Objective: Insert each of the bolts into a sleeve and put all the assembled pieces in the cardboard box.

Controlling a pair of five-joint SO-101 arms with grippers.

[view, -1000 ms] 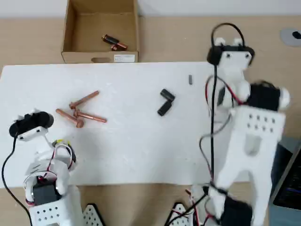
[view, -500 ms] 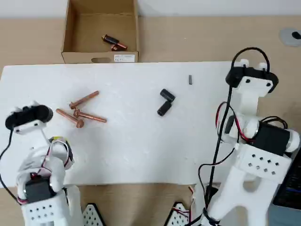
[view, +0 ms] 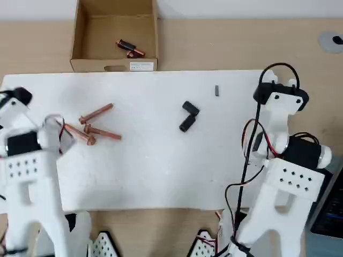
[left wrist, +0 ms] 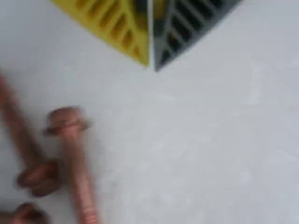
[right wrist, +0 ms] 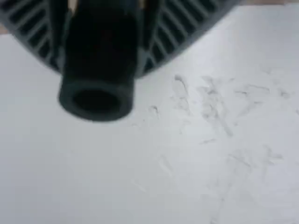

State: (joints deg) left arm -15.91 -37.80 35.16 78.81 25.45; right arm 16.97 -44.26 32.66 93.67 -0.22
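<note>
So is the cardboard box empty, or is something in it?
Not empty. The cardboard box holds two pieces lying on its floor: each a copper bolt pushed into a black sleeve.

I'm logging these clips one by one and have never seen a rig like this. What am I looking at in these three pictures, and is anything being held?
Two small white robot arms sit side by side at a table. The high view looks down from a fixed camera: the left arm and the right arm flank a white mat. On the mat lie three copper bolts and two black sleeves. A cardboard box beyond the mat holds two assembled pieces. The other two pictures come from a camera on each arm's wrist. The left gripper is shut on nothing, above the mat near the bolts. The right gripper grips a third sleeve, its open end facing the camera.
</note>
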